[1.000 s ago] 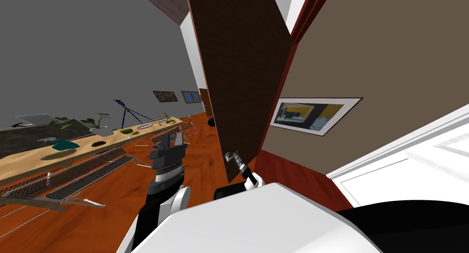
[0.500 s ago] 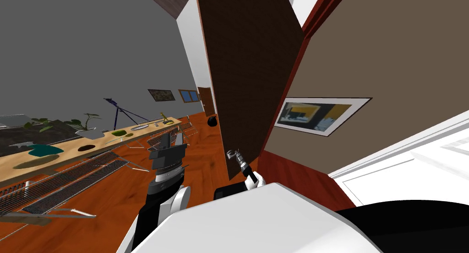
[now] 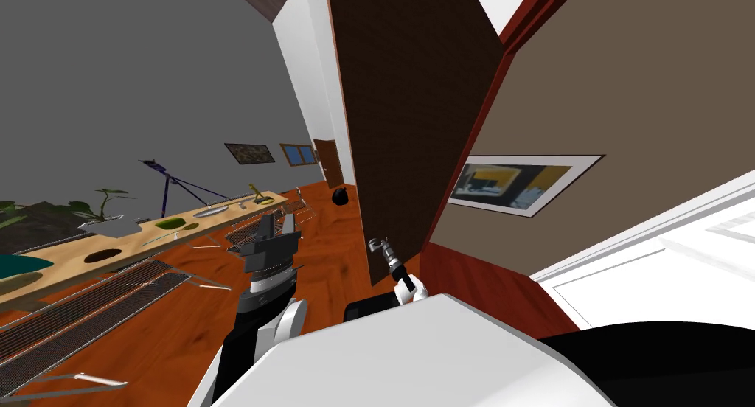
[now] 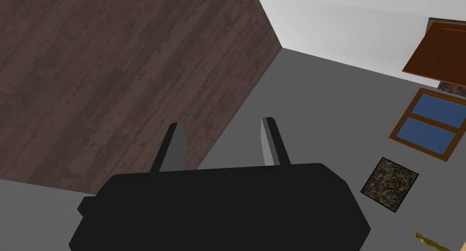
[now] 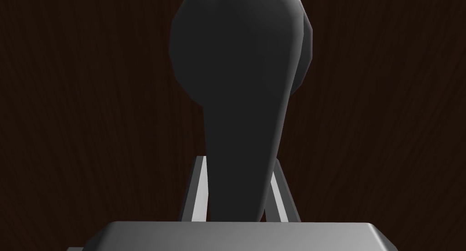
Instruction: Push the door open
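I am advancing; right gripper (image 5: 238,160) still clenching black lever handle (image 5: 241,80) on dark brown door (image 3: 413,130); left gripper (image 4: 222,123) hanging released above red-brown floor (image 3: 324,240).

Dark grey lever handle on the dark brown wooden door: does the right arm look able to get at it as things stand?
Likely yes: the right gripper is at the dark grey lever handle, its fingers pressing the handle's sides; nothing lies between.
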Available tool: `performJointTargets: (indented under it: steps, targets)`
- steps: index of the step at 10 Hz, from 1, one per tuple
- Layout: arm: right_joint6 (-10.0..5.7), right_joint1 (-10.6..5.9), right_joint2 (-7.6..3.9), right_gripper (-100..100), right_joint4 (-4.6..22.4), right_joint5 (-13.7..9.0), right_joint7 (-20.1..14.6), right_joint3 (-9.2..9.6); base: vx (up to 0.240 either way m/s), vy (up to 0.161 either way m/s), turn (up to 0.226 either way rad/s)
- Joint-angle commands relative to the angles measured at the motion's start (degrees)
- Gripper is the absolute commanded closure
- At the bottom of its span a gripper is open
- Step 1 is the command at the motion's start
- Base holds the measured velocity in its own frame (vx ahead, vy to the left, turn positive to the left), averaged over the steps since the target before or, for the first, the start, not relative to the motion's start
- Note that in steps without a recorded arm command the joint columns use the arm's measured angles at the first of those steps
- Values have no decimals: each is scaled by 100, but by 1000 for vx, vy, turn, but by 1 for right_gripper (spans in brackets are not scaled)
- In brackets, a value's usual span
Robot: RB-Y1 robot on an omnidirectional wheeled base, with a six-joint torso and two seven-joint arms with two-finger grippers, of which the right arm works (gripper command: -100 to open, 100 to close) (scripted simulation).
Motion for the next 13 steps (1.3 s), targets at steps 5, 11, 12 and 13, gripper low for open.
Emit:
performJointTargets:
  steps: [5, 11, 12, 13]
  targets:
    - [-33, -72, -24, 100, 65, -93, 58, -299, 84, 104, -52]
    - [-47, -113, -63, 100, 130, -206, 153, -627, 126, 107, -43]
    - [-50, -123, -42, 100, 145, -232, 175, -702, 143, 153, -83]
    - [-52, -127, -28, 100, 153, -244, 185, -738, 137, 116, -48]
